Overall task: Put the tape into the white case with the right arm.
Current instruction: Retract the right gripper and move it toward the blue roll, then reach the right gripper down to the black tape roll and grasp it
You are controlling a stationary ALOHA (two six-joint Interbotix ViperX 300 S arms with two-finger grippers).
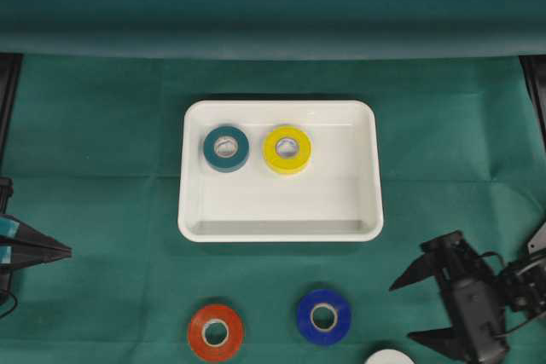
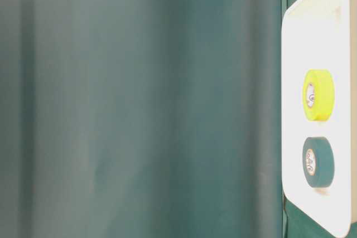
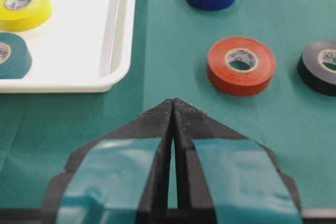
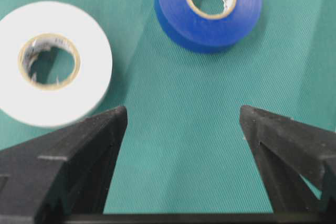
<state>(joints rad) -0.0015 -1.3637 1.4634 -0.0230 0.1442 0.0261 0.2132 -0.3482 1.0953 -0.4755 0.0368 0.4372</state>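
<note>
The white case (image 1: 281, 206) lies mid-table and holds a teal tape roll (image 1: 226, 148) and a yellow roll (image 1: 287, 149). On the cloth in front of it lie an orange-red roll (image 1: 215, 332), a blue roll (image 1: 323, 316) and a white roll (image 1: 389, 357) cut off by the frame edge. My right gripper (image 1: 401, 311) is open and empty, right of the blue roll. In the right wrist view its jaws (image 4: 182, 114) stand wide over bare cloth, the white roll (image 4: 50, 64) just ahead-left, the blue roll (image 4: 208, 9) farther ahead. My left gripper (image 1: 68, 251) is shut at the left edge.
The left wrist view shows a black roll (image 3: 321, 65) right of the orange-red roll (image 3: 241, 65), and the case's corner (image 3: 113, 51) ahead-left of the shut fingertips (image 3: 172, 100). A green cloth (image 1: 102, 125) covers the table. The table-level view shows the case (image 2: 318, 26) with its two rolls.
</note>
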